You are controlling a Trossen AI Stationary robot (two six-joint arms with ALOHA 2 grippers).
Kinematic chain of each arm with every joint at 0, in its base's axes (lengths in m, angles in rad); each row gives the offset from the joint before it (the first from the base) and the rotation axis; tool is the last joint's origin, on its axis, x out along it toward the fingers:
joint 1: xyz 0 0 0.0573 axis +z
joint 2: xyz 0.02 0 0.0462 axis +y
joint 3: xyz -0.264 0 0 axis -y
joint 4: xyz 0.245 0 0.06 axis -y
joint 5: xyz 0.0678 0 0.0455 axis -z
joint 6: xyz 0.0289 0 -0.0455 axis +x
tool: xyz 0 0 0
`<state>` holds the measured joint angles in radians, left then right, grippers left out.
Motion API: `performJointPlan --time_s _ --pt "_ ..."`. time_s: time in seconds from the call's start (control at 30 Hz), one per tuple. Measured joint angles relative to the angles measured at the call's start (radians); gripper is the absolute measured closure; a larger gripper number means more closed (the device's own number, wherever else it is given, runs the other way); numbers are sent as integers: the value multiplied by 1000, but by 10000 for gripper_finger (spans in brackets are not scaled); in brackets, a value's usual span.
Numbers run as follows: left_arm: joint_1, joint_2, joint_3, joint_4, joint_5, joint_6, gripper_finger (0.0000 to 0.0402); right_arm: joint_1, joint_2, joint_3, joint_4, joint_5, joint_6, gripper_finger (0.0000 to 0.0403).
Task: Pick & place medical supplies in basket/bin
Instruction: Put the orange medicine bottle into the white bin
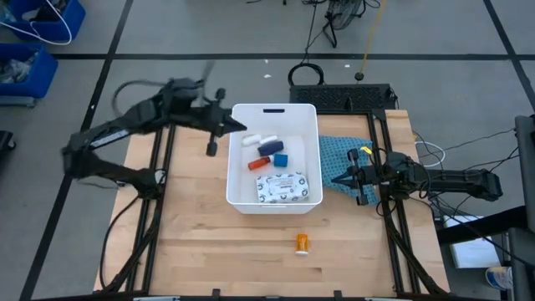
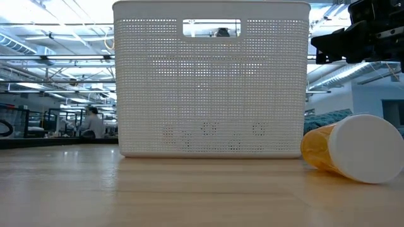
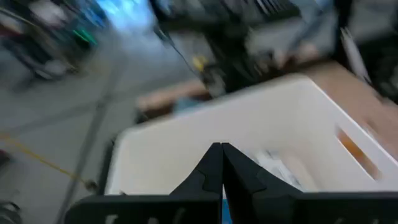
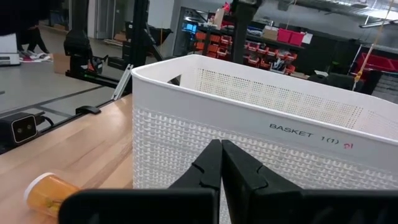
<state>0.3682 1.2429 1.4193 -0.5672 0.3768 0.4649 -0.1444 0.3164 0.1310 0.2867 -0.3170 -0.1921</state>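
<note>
The pale wooden table [image 1: 209, 242] carries a large white rectangular plastic tub [image 1: 313, 150] with perforated walls and a handle slot in its far rim, standing near the middle of the far half of the table.

A teal patterned cloth [image 1: 338, 155] lies just beside the tub's right wall, toward the table's right edge.

The left arm reaches in from the table's left edge; the left gripper [image 1: 238, 127] sits over the tub's far left corner, empty, its fingers pressed together. The right arm lies along the right edge, and the right gripper [image 1: 336, 178] rests above the cloth with its tip just short of the tub's right wall, fingers likewise closed on nothing.

Contents of the tub, by size: a flat white patterned packet [image 1: 284, 187] against the near wall; a white tube [image 1: 258, 140] toward the far left; a red bottle [image 1: 257, 164] lying on its side; a dark blue flat piece [image 1: 272, 148]; a small blue cube [image 1: 280, 159] beside it.

One orange bottle with a white cap [image 1: 302, 242] lies on its side on bare table, well apart from the tub, toward the near edge. Nothing stands between it and the tub.

Off the table at the far left, blue crates [image 1: 38, 38] sit on the floor.
</note>
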Motion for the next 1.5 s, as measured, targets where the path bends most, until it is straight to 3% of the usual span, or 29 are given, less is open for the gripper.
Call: performJointPlan --time_s 0.1,0.27,0.43,0.57,0.7,0.87,1.07,1.5 --pt "17 -130 -245 307 -29 -109 400 0 0 0 0 0 2 403" --pt "0 -327 -581 635 -129 -307 400 0 0 0 -3 0 7 403" --pt "-99 -496 -847 795 -335 -333 401 0 2 0 -12 0 -2 403" --pt "-126 -637 -983 831 -397 -347 401 0 2 0 -12 0 -20 403" --pt "-149 -702 -1099 882 -430 -371 401 0 2 0 -11 0 -26 403" --pt "-163 -717 -1211 912 -603 -346 401 0 2 0 12 1 -60 403" --pt "-169 -712 -1338 1080 -587 -348 401 0 2 0 27 1 -33 403" --pt "-169 -711 -1368 1093 -586 -338 401 0 3 0 31 -29 -30 403"
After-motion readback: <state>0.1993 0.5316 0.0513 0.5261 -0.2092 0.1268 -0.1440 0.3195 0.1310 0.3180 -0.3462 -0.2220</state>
